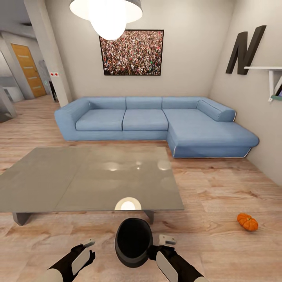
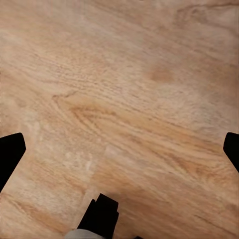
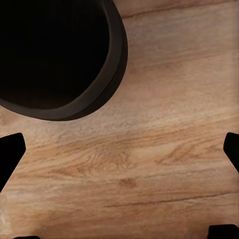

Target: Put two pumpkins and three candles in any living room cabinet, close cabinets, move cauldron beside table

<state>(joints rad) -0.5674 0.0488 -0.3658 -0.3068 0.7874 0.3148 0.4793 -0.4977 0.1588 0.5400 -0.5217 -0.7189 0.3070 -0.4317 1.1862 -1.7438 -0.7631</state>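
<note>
1. The cauldron [image 3: 55, 55] is cut by the top and left edges of the right wrist view, so only part of its rim and dark inside shows.
2. In the head view, the bottom edge cuts both arms.
3. The lamp [image 1: 106, 13] is cut at the top centre.
4. The table [image 1: 47, 184] runs past the left edge.
5. The shelf [image 1: 270, 74] is cut at the right edge; what stands on it is too small to tell.

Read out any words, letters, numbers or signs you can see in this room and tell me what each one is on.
"N": one large dark letter mounted on the right-hand wall, above the white shelf.
Framed picture above the blue sofa: a crowd image, no readable text.
Small white plate with two red dots on the pillar: too small to read.
Nothing else carries text.
</note>
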